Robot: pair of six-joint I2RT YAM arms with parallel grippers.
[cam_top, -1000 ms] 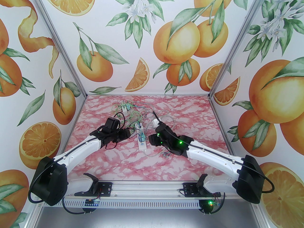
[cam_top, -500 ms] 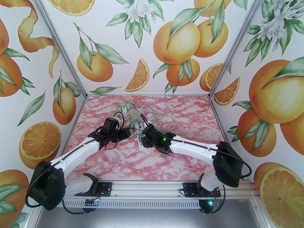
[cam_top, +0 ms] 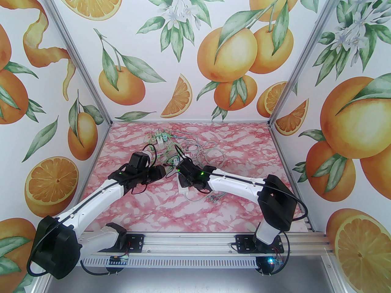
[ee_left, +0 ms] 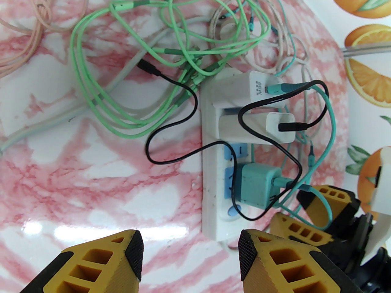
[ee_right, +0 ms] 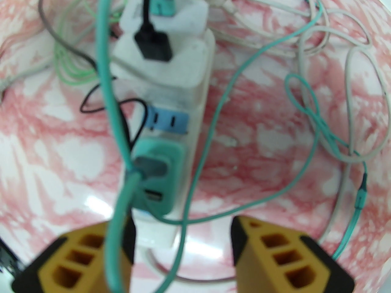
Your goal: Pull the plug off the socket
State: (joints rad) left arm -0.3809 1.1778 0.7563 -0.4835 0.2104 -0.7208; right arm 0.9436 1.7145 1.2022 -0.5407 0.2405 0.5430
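White power strip (ee_left: 210, 175) holds a teal plug (ee_left: 255, 185) and two chargers (ee_left: 241, 92); left gripper (ee_left: 190, 243) and right gripper (ee_right: 182, 233) gape empty.

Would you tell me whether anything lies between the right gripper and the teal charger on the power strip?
Yes. The teal cable plugged into the teal charger runs across its face and over one finger of the open right gripper, and a black cable loops around the charger. Nothing else visibly blocks it.
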